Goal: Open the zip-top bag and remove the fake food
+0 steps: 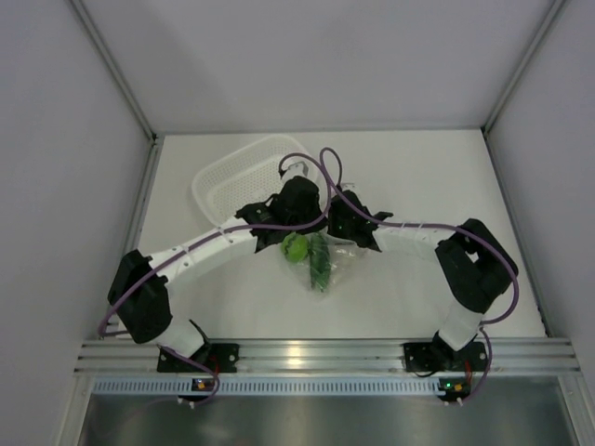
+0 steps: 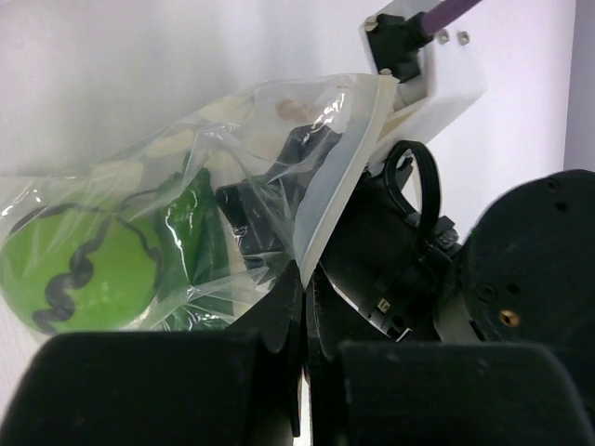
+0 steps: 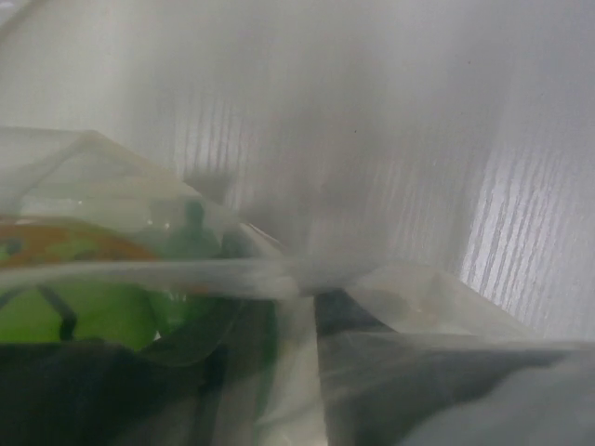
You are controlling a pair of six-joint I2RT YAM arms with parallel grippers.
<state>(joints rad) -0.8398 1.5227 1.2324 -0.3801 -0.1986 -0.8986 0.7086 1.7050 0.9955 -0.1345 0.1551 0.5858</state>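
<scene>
The zip-top bag (image 1: 340, 262) hangs from my left gripper, holding the lime-green ball (image 1: 296, 247) and the dark green pods (image 1: 319, 261). My left gripper (image 1: 282, 232) is shut on the bag's top edge. In the left wrist view the jaws (image 2: 311, 279) pinch the plastic, with the ball (image 2: 79, 269) and pods (image 2: 195, 243) inside the bag (image 2: 307, 139) at left. My right gripper (image 1: 348, 230) is at the other side of the bag's top. The right wrist view is blurred by the bag (image 3: 390, 288) over the lens. There the gripper (image 3: 297, 321) is part open, with the ball (image 3: 84, 316) at left.
A white perforated basket (image 1: 232, 177) stands behind and left of the grippers, close to the left wrist. White walls enclose the table on the left, the right and at the back. The right gripper's black body (image 2: 400, 269) sits right beside the left jaws.
</scene>
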